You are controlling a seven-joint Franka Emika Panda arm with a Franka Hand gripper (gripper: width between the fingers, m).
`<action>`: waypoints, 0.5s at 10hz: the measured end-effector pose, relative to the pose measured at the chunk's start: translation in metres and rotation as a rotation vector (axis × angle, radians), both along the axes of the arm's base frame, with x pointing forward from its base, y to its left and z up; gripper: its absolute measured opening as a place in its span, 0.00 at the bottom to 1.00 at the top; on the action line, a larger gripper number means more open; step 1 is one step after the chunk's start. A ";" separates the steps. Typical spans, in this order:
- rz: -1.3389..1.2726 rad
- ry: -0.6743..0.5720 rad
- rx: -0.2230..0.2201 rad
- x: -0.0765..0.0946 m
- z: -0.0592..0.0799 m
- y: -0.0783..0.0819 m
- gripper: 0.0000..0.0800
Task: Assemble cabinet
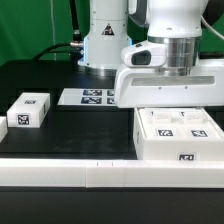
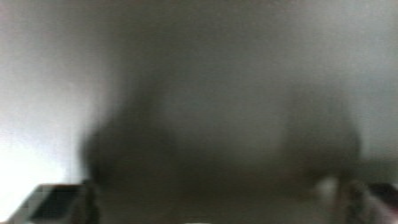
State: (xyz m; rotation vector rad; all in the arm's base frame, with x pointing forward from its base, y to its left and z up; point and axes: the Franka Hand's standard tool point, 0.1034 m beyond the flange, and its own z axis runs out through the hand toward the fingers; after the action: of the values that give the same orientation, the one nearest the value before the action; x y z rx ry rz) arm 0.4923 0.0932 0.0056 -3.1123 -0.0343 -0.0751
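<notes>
Currently hangs the gripper (image 1: 168, 101) low behind the cabinet (image 1: 178, 138) at the exterior view's right, fingers (image 2: 50, 202) spread apart, shows the cabinet's back edge, meets only a dark blur at the wrist, perhaps the cabinet close up, and leaves the small tagged block (image 1: 28, 110) and the marker board (image 1: 88, 97) well apart on that view's left.

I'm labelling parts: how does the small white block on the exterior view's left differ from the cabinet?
The cabinet is far larger than the small block. The cabinet's top shows several tags; the small block's top shows one. The cabinet sits square to the table edge, the small block turned askew. Both are white with black-and-white tags.
</notes>
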 end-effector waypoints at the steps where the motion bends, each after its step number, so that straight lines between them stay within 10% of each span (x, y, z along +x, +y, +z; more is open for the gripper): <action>1: 0.002 0.000 0.000 0.000 0.000 0.000 0.69; 4: 0.004 0.002 -0.003 -0.001 -0.001 -0.003 0.07; 5: 0.004 0.002 -0.003 -0.001 -0.001 -0.003 0.02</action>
State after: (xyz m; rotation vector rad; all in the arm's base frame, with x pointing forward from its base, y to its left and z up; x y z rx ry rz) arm 0.4913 0.0899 0.0046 -3.1152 -0.0408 -0.0714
